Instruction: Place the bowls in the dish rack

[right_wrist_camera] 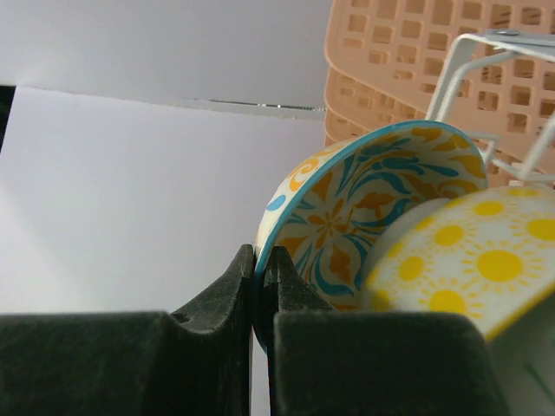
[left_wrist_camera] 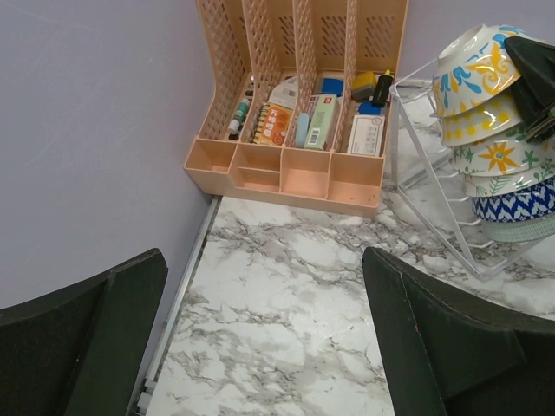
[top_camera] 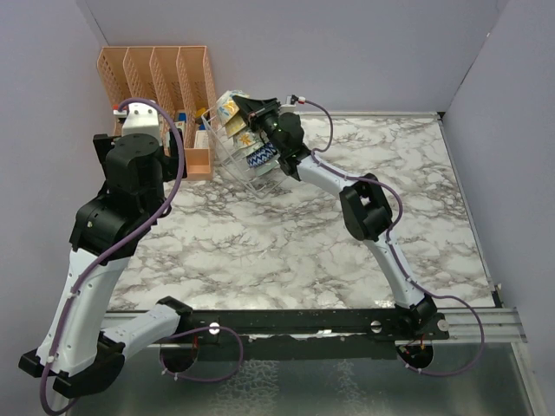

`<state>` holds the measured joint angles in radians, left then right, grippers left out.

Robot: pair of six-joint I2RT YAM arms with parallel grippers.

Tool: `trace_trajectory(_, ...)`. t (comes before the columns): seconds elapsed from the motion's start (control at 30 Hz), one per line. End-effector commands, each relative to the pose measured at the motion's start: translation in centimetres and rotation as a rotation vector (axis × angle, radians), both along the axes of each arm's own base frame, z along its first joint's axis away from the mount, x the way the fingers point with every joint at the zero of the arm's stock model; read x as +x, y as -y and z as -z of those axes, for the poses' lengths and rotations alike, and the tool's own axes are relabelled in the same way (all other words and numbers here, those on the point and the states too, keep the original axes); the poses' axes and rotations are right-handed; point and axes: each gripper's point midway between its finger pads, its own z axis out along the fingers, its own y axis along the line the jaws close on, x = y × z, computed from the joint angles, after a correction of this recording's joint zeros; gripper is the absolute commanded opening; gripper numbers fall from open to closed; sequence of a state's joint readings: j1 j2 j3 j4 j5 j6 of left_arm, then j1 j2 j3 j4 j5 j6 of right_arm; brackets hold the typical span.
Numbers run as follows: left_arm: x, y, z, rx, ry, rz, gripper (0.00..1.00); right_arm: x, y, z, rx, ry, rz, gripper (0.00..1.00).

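Note:
The wire dish rack [top_camera: 247, 178] stands beside the orange organizer, with several bowls on edge in a row inside it. A blue-white zigzag bowl [left_wrist_camera: 512, 204] sits near the front, and behind it a flower-patterned bowl [left_wrist_camera: 503, 160] and a yellow sun bowl [right_wrist_camera: 468, 260]. At the far end is the bowl with the orange flower inside [right_wrist_camera: 347, 208]. My right gripper [right_wrist_camera: 264, 256] is shut on its teal rim. My left gripper [left_wrist_camera: 264, 256] hangs open over bare marble in front of the organizer, with nothing between its fingers.
An orange slotted file organizer [left_wrist_camera: 299, 165] filled with small items stands against the back wall, just left of the rack. The purple side wall [left_wrist_camera: 87, 130] is close on my left gripper's left. Marble tabletop [top_camera: 364, 243] stretches to the right.

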<state>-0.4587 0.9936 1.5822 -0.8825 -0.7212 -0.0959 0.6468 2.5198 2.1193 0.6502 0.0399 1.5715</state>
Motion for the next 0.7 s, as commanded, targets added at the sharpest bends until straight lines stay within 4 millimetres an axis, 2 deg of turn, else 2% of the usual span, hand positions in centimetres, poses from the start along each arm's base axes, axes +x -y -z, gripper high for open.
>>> trace_trajectory(0.0,0.4,0.3,-0.3,0.005,0.016,0.011,0.99,-0.1,1.8,-2.9,0.089,-0.010,0.017,0.01)
trace_trajectory(0.2,0.8,0.5,-0.2,0.005,0.011,0.014,0.99,0.4,2.7,-2.2,0.072,-0.044,0.036,0.05)
trace_trajectory(0.43,0.9,0.6,-0.4,0.006,0.013,0.014,0.99,0.9,3.7,-2.8,0.028,-0.093,0.048,0.19)
trace_trajectory(0.57,0.9,0.6,-0.6,0.003,0.018,0.015,0.99,0.8,3.6,-2.6,-0.014,-0.140,0.035,0.27)
trace_trajectory(0.67,0.8,0.6,-0.6,0.001,0.018,0.016,0.99,0.4,3.0,-2.1,-0.028,-0.156,-0.001,0.28)
